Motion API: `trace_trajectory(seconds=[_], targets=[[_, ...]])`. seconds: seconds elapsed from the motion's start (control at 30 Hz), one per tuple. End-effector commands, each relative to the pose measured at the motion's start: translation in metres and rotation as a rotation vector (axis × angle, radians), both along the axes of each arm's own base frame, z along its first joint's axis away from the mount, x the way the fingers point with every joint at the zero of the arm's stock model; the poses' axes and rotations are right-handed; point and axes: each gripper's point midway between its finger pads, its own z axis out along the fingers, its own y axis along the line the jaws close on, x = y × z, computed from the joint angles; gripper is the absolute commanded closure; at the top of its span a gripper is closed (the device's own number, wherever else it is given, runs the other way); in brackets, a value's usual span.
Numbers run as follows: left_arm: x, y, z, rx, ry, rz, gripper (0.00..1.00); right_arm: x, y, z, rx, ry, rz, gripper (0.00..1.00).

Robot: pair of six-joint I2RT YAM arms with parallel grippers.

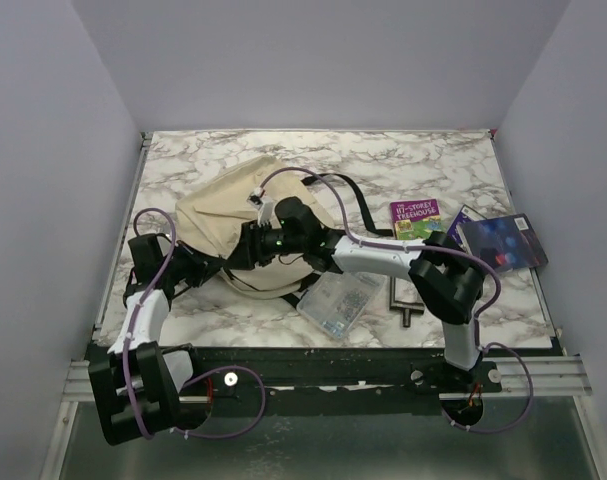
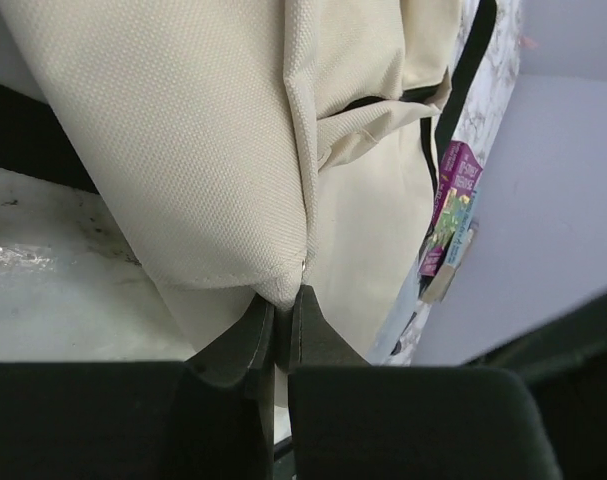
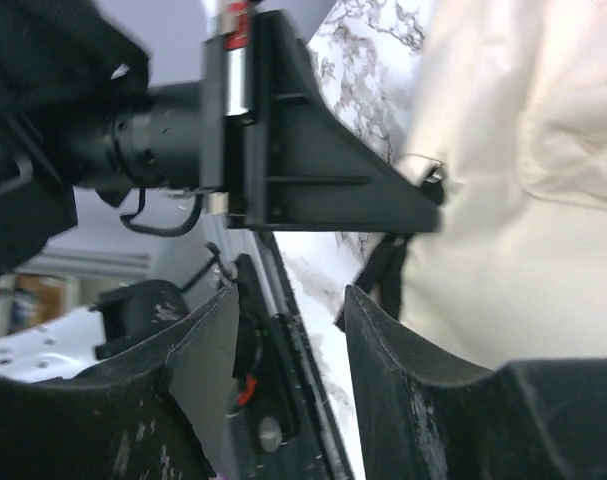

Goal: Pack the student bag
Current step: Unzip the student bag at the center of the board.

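The student bag (image 1: 223,212) is a large cream fabric backpack lying at the left middle of the marble table, with black straps trailing to the right. My left gripper (image 2: 283,296) is shut on a folded lower edge of the bag's fabric (image 2: 203,150); in the top view that gripper (image 1: 211,265) sits at the bag's near side. My right gripper (image 3: 291,295) stands open with nothing between its fingers, just beside the bag (image 3: 523,200). From above, the right gripper (image 1: 245,248) reaches across the bag's near edge, close to the left one.
A purple book (image 1: 415,215) lies right of the bag, also showing in the left wrist view (image 2: 451,195). A dark blue book (image 1: 503,242) is at the far right. A clear plastic pouch (image 1: 338,300) and a metal T-shaped tool (image 1: 403,300) lie near the front edge.
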Motion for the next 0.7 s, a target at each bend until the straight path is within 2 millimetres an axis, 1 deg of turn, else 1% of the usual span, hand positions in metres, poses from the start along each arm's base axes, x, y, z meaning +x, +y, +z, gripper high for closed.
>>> trace_trajectory(seconds=[0.0, 0.03, 0.13, 0.23, 0.33, 0.4, 0.53, 0.67], targets=[[0.0, -0.007, 0.026, 0.021, -0.174, -0.083, 1.0, -0.008, -0.008, 0.005, 0.088, 0.304, 0.04, 0.51], [0.0, -0.008, 0.028, 0.023, -0.185, -0.084, 1.0, -0.005, -0.008, 0.001, 0.081, 0.303, 0.034, 0.52], [0.0, -0.008, 0.031, 0.023, -0.198, -0.088, 1.0, -0.001, -0.008, -0.002, 0.078, 0.299, 0.047, 0.53], [-0.001, -0.009, 0.03, 0.017, -0.194, -0.094, 1.0, -0.004, -0.007, -0.007, 0.069, 0.302, 0.067, 0.55], [-0.001, -0.01, 0.03, 0.01, -0.192, -0.099, 1.0, -0.006, -0.007, -0.018, 0.058, 0.329, 0.073, 0.57], [-0.001, -0.01, 0.031, 0.013, -0.197, -0.1, 1.0, -0.005, -0.008, -0.026, 0.044, 0.334, 0.063, 0.57], [-0.003, -0.011, 0.031, 0.014, -0.201, -0.102, 1.0, -0.003, -0.008, -0.039, 0.014, 0.328, 0.049, 0.53], [-0.003, -0.011, 0.032, 0.011, -0.207, -0.106, 1.0, -0.001, -0.005, -0.044, 0.008, 0.329, 0.048, 0.52]])
